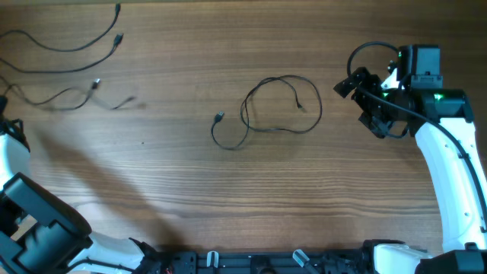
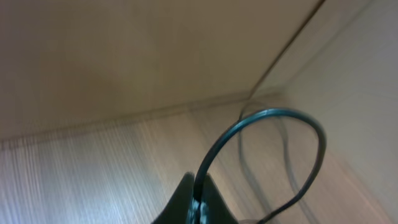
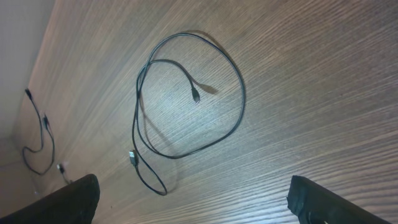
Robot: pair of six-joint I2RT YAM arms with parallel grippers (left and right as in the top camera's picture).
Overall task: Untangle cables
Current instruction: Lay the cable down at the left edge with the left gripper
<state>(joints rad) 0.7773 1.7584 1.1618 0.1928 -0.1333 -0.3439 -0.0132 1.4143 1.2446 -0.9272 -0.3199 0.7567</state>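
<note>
A looped thin black cable [image 1: 268, 106] with small plugs lies on the wood table near the middle; it also shows in the right wrist view [image 3: 186, 99]. Two more thin cables [image 1: 65, 46] lie curved at the far left. A third thin strand [image 1: 72, 94] below them looks blurred and runs toward the left edge. My left gripper [image 2: 199, 202] is shut on a thin black cable [image 2: 273, 115] that arcs up from its jaws. My right gripper [image 1: 362, 105] is open and empty, hovering to the right of the looped cable; its fingers [image 3: 202, 205] are spread wide.
The wooden table [image 1: 228, 198] fills the view. A pale wall or panel [image 2: 124, 56] stands close behind the table edge in the left wrist view. The left arm's white links [image 1: 30, 221] sit at the lower left, the right arm's [image 1: 456, 190] at the right.
</note>
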